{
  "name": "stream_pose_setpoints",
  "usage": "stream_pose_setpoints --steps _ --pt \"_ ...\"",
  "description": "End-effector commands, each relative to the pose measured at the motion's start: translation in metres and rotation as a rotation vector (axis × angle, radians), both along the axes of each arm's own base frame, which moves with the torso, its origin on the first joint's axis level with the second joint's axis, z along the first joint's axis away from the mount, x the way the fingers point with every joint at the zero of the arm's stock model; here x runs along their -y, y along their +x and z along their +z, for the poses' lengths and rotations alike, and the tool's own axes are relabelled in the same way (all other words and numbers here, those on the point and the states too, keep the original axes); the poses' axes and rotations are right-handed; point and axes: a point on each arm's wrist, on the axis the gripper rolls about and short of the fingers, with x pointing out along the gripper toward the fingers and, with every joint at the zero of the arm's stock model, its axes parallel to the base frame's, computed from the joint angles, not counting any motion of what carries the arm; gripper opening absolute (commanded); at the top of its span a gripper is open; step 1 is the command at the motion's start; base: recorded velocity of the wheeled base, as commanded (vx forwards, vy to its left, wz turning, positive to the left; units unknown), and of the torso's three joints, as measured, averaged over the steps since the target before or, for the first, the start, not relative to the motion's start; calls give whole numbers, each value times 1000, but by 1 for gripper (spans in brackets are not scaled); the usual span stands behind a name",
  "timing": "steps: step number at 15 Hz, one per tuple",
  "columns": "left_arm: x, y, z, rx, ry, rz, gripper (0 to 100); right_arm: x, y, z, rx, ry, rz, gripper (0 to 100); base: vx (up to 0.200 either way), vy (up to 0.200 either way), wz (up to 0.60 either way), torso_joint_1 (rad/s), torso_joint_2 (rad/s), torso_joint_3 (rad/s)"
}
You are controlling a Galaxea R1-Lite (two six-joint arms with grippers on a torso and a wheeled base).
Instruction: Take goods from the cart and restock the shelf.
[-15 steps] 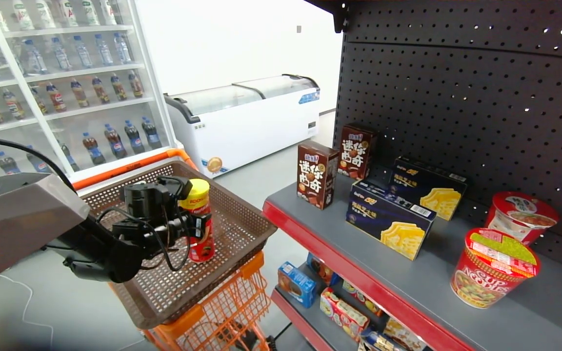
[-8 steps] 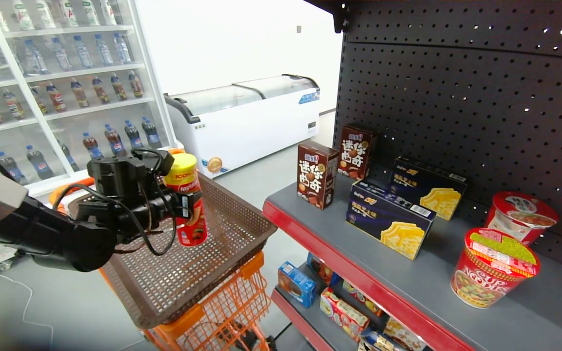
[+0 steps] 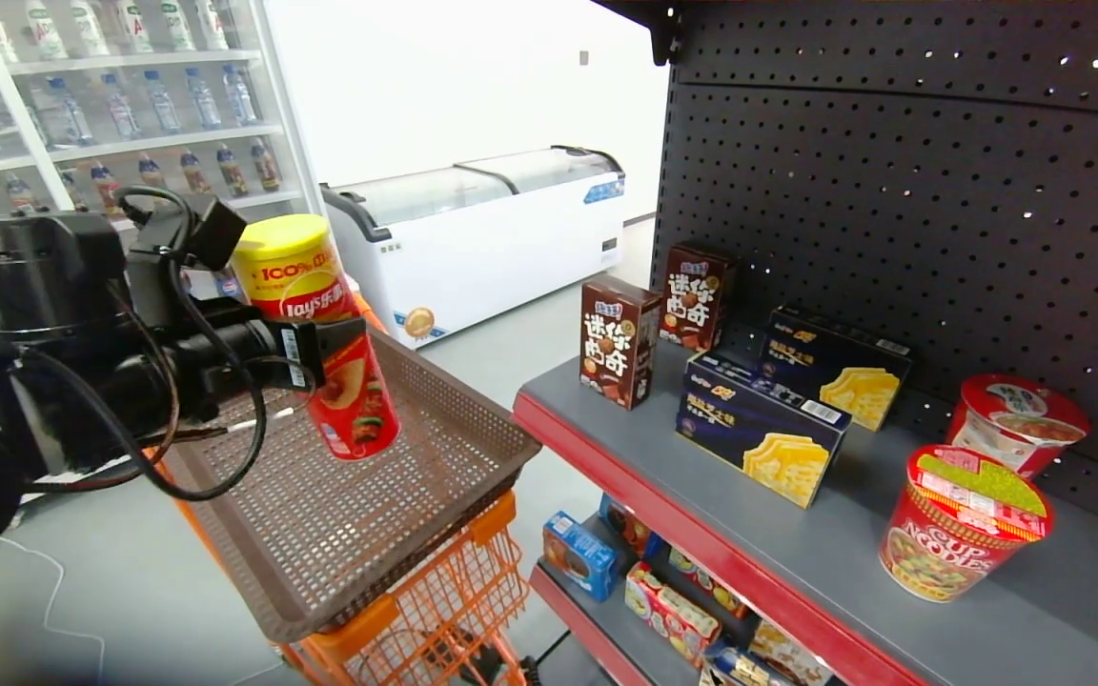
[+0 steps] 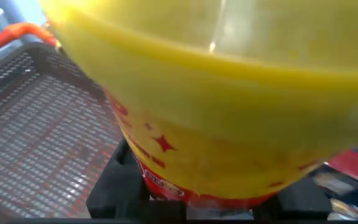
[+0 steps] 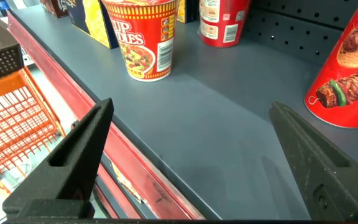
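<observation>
Chip canister (image 3: 296, 276) is out of the cart basket (image 3: 435, 429). 1 s ago it stood on the mesh floor and 0.5 s ago it was just clear of it. Now it hangs well above the mesh, higher and nearer the head camera. It is tilted, with the lid end up and toward the robot's left and the base down toward the shelf (image 3: 654, 448) side.

Left gripper (image 3: 325, 348) is clamped across the canister's middle, one finger on each side. In the left wrist view the lid end sits right at the lens, with the gripper (image 4: 204, 202) dark beneath it.

Label: yellow lid and upper band with a red logo patch, small red stars on the yellow, and a red lower body with a chip picture.

Right gripper (image 5: 190, 111) hangs over the grey shelf deck with its fingers spread wide.

Shelf stock sits in the same spots in all three head frames:
- two brown boxes (image 3: 618, 338)
- two dark blue boxes (image 3: 763, 424)
- a front noodle cup (image 3: 959, 519)
- a rear noodle cup (image 3: 1016, 419)

The right wrist view also shows a red tube (image 5: 347, 74) with a skewer picture on the deck.
</observation>
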Motion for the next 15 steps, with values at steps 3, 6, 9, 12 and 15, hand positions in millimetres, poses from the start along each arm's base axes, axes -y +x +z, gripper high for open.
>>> stream_pose_setpoints --steps 3,6,9,12,15 --pt "-2 -59 26 2 -23 -149 0 0 0 0 -1 0 -1 100 0 0 0 0 0 0" --pt "2 -74 33 -32 -52 -449 0 0 0 0 -1 0 -1 100 0 0 0 0 0 0" --pt "11 -51 22 13 27 -588 0 0 0 0 -1 0 -1 100 0 0 0 0 0 0" --pt "12 -53 23 52 11 -667 0 0 0 0 -1 0 -1 100 0 0 0 0 0 0" --pt "17 -56 21 50 -20 -831 0 0 0 0 -1 0 -1 100 0 0 0 0 0 0"
